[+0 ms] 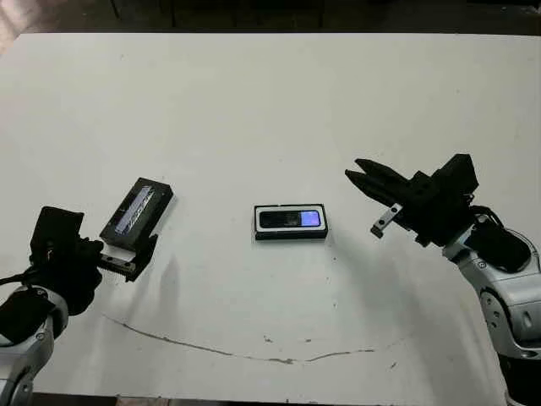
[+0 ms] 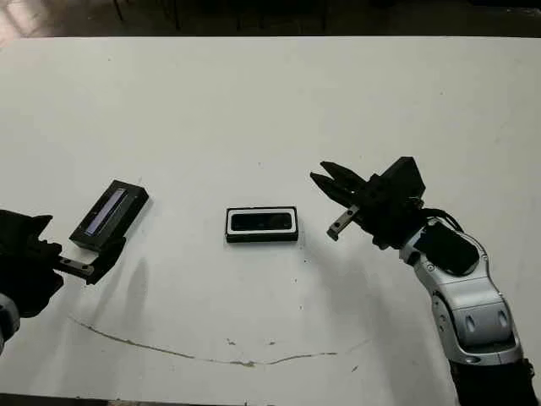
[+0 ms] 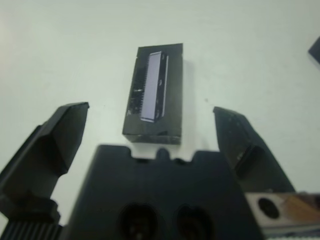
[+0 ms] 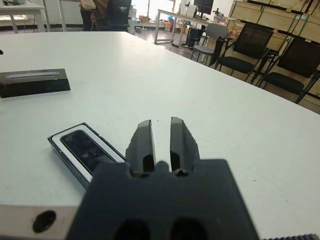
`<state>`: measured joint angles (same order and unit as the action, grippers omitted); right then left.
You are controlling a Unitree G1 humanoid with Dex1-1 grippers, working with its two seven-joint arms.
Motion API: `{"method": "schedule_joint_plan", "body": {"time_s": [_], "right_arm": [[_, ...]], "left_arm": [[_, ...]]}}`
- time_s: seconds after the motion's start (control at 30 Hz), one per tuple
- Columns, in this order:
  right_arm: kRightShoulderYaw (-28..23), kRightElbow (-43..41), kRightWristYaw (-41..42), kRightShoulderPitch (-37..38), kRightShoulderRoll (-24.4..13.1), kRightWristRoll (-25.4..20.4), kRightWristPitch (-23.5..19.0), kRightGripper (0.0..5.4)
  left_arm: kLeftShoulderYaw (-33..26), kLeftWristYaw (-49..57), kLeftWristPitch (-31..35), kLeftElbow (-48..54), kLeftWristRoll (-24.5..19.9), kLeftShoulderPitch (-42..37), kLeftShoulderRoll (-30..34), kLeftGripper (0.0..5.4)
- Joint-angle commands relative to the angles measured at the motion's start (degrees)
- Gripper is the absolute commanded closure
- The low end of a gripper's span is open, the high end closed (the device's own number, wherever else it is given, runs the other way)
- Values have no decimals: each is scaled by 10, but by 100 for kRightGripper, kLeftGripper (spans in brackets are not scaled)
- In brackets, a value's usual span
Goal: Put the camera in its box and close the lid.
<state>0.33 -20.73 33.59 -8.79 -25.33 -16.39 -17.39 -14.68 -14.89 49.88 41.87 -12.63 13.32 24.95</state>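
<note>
Left eye view: camera (image 1: 290,219) lies in its box (image 1: 291,233) at mid-desk, lid (image 1: 137,210) off to my left.
My left gripper (image 3: 150,130) is spread wide just in front of the lid, touching nothing; my right gripper (image 4: 161,137) has its fingers nearly together, empty, beside the box.

A broad white table (image 4: 150,75) with a scuffed surface is seen; black office chairs (image 4: 280,65) and stacked wooden crates (image 4: 280,12) are ranged at two o'clock
</note>
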Motion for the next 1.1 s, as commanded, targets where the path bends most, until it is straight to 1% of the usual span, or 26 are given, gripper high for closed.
{"method": "schedule_joint_plan", "body": {"time_s": [0.03, 0.17, 0.27, 0.37, 0.43, 0.53, 0.63, 0.73, 0.87, 0.93, 1.0, 1.1], "right_arm": [[2, 5, 6, 11, -8, 6, 4, 540], [-2, 3, 7, 12, -10, 2, 3, 540], [-6, 4, 10, 12, -13, 1, 3, 540], [-11, 1, 11, 13, -15, -2, -3, 540], [-13, 3, 13, 13, -16, -4, 0, 540], [-15, 6, 16, 14, -17, -3, 4, 540], [-17, 10, 20, 14, -16, -4, 6, 540], [-17, 9, 20, 14, -17, -4, 4, 540], [-19, 16, 27, 12, -16, -6, 11, 540], [-20, 18, 28, 12, -16, -7, 11, 540], [-22, 16, 29, 12, -17, -8, 9, 540], [-25, 17, 32, 13, -16, -10, 14, 540]], "left_arm": [[11, -4, -9, -19, 14, 11, 14, 3], [13, -24, -22, -39, 4, 10, 14, 3], [27, -31, -43, -52, 17, 13, 22, 3], [26, -33, -44, -63, 5, 9, 10, 3], [25, -33, -41, -68, 0, 7, 7, 3], [31, -34, -56, -83, 8, 7, 12, 3], [37, -31, -56, -95, 16, 5, 16, 3], [38, -35, -77, -118, 21, 5, 17, 3], [43, -39, -100, -145, 31, 4, 26, 3], [44, -36, -105, -153, 35, 5, 26, 3], [40, -35, -106, -161, 29, 4, 19, 3], [34, -31, -90, -164, 18, 0, 9, 3]]}}
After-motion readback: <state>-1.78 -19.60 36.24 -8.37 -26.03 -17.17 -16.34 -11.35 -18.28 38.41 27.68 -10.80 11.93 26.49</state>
